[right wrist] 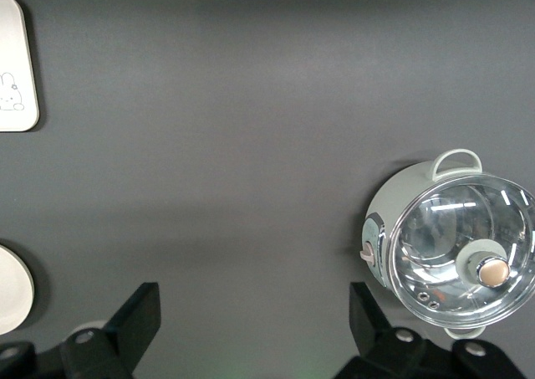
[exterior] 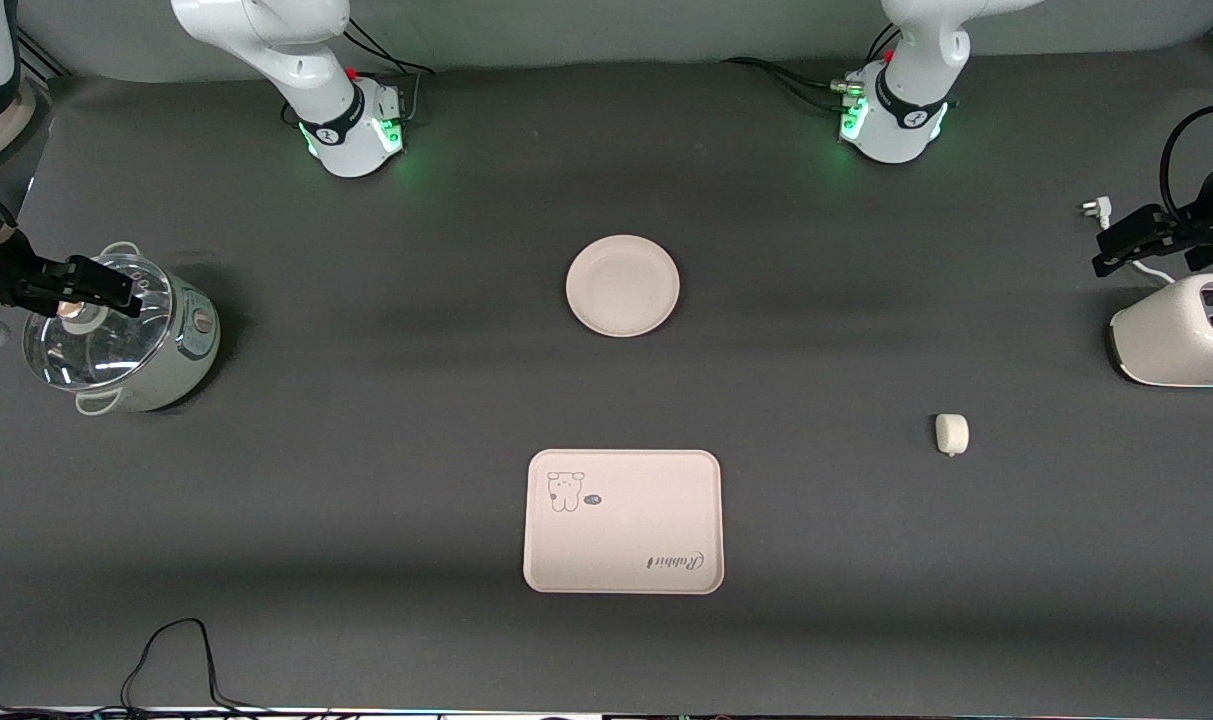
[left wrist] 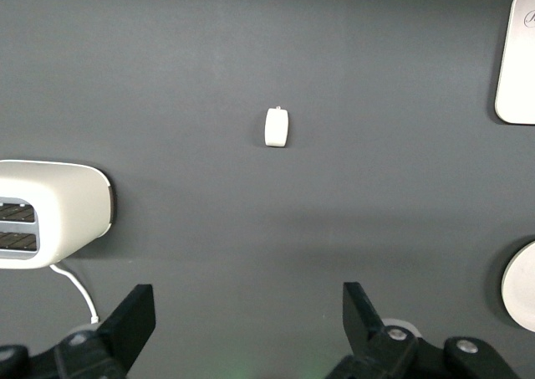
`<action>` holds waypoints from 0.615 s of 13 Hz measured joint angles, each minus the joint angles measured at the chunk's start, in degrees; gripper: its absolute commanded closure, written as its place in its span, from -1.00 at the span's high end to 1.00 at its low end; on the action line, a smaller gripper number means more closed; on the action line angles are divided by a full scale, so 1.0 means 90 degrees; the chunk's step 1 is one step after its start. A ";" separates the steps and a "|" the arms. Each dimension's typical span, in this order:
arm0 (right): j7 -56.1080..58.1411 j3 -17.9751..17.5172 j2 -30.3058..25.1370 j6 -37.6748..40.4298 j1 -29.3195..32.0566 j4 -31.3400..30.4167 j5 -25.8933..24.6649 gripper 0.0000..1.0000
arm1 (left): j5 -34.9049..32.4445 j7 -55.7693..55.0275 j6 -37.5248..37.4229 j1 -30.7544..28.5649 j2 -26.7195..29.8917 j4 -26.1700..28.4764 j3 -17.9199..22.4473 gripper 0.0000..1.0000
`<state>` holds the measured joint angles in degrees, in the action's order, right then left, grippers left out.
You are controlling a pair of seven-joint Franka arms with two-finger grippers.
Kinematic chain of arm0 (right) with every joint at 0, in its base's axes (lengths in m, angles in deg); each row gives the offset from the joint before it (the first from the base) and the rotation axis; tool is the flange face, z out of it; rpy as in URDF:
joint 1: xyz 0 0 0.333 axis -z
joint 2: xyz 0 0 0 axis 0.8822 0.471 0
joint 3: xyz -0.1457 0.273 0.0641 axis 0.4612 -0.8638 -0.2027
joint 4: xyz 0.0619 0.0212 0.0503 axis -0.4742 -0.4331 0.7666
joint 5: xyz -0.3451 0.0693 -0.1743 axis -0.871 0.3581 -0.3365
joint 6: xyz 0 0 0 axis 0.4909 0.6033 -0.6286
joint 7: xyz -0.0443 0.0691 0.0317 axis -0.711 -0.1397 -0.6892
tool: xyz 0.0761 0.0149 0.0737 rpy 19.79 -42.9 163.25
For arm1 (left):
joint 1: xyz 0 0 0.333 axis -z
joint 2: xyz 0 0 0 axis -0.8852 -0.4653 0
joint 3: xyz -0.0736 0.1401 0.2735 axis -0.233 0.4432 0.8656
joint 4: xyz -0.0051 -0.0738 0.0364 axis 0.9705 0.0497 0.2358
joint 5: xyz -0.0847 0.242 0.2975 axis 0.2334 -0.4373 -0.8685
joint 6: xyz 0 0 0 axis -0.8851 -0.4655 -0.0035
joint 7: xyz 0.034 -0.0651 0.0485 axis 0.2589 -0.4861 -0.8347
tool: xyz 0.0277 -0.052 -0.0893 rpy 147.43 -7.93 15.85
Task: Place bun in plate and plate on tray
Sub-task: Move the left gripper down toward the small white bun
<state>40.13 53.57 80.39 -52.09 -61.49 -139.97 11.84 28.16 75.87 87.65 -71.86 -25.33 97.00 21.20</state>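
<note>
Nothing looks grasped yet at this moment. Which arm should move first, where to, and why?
Probably the left gripper, open over the toaster, should descend toward the bun. The bun lies bare on the table at the left arm's end, the plate is empty, and the tray holds nothing. The right gripper waits open over the pot.

We see a dark grey table [exterior: 366, 480] filling nearly the whole frame, its surface matte with soft lighter bands running across. Along the top edge a pale grey wall strip [exterior: 616, 30] shows. A black cable [exterior: 171, 650] loops at the lower left.
</note>
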 measured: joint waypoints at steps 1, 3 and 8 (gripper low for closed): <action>0.0000 0.0000 0.0000 0.0000 0.0000 0.0000 0.0000 1.00 | 0.0000 0.0000 -0.0008 0.0000 0.0000 0.0000 0.0000 1.00; 0.0000 0.0000 0.0000 0.0000 0.0000 0.0000 0.0000 1.00 | 0.0000 0.0000 -0.0049 0.0000 0.0000 0.0000 0.0000 1.00; 0.0000 0.0000 0.0000 0.0000 0.0000 -0.0007 0.0000 1.00 | -0.0001 0.0008 0.0169 -0.0067 -0.0214 0.0032 0.0011 1.00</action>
<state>40.13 53.57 80.39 -52.09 -61.49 -140.03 11.84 28.16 75.94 89.17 -72.46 -27.26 97.29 21.30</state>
